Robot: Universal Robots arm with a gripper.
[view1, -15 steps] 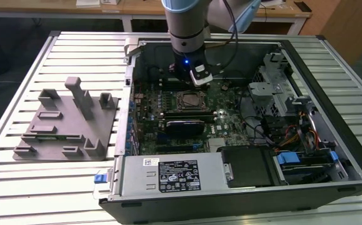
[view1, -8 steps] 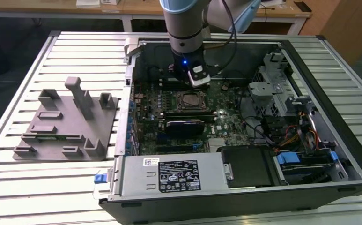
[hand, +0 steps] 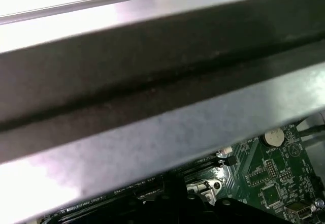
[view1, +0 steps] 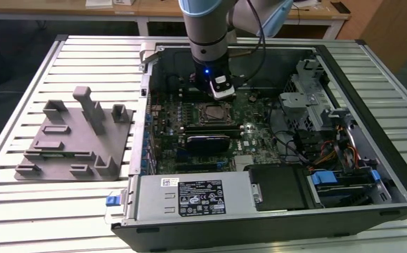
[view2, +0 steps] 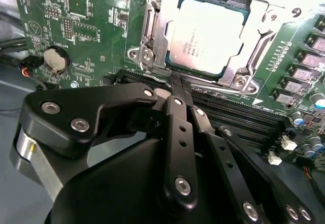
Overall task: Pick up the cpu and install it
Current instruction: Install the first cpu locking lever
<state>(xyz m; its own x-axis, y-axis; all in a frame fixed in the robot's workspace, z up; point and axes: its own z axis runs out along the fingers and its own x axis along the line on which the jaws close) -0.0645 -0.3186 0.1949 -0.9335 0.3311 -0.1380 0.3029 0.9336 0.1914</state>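
Note:
The cpu (view2: 207, 35), a silver square chip, lies flat in its socket on the green motherboard (view2: 86, 26), with the metal retention frame (view2: 152, 26) around it. From the exterior view it is a small square (view1: 212, 113) in the middle of the open computer case. My gripper (view2: 171, 84) hangs just beside the socket's edge, by the thin metal lever (view2: 148, 72). Its black fingers (view2: 175, 127) are shut together with nothing visible between them. In the exterior view the gripper (view1: 221, 95) sits just behind the socket.
The case's metal wall (hand: 152, 82) runs close past the wrist. A coin battery (view2: 55, 59) and memory slots (view2: 238, 113) flank the socket. A grey fixture plate with upright posts (view1: 77, 137) stands on the slatted table at the exterior view's left. Drive bays and cables (view1: 323, 132) fill the case's right.

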